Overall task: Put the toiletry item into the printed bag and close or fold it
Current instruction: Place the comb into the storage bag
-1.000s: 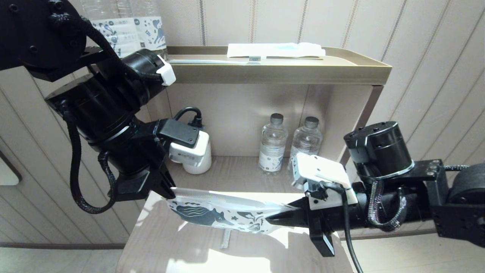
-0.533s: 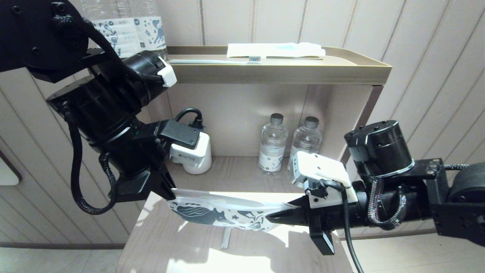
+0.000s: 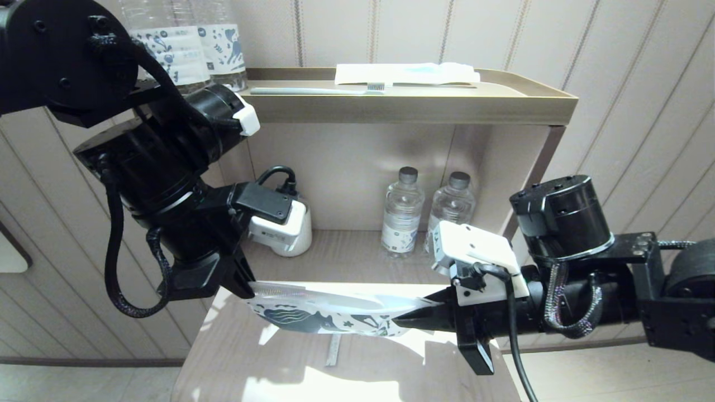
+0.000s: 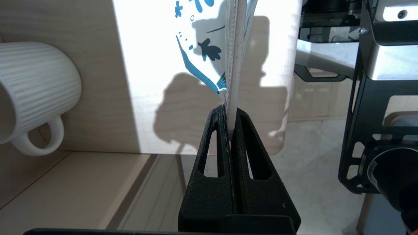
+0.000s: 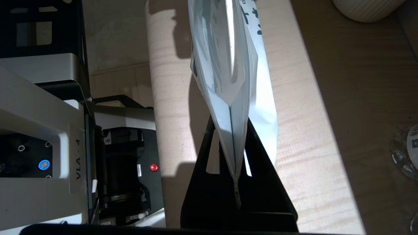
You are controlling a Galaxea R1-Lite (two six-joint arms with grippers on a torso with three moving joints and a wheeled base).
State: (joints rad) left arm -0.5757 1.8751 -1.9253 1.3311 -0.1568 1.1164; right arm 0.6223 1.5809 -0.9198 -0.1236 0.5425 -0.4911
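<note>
The printed bag (image 3: pixel 329 315), white with a blue whale and doodles, hangs stretched between both grippers just above the wooden tabletop (image 3: pixel 240 357). My left gripper (image 3: pixel 246 287) is shut on the bag's left end at the zip strip; in the left wrist view the jaws (image 4: pixel 230 111) pinch the bag's edge (image 4: pixel 209 49). My right gripper (image 3: pixel 399 322) is shut on the right end, where the bag (image 5: pixel 225 65) folds into a crease between the jaws (image 5: pixel 231 120). Whether a toiletry item is inside the bag does not show.
A toothbrush (image 3: pixel 318 90) and a white packet (image 3: pixel 405 72) lie on the upper tray (image 3: pixel 413 109). A white ribbed mug (image 3: pixel 282 229) and two small water bottles (image 3: pixel 401 212) stand in the niche behind. Labelled bottles (image 3: pixel 190 47) stand at the upper left.
My left gripper has shifted slightly left and down, and the bag now hangs a little flatter and lower. The right gripper has hardly moved.
</note>
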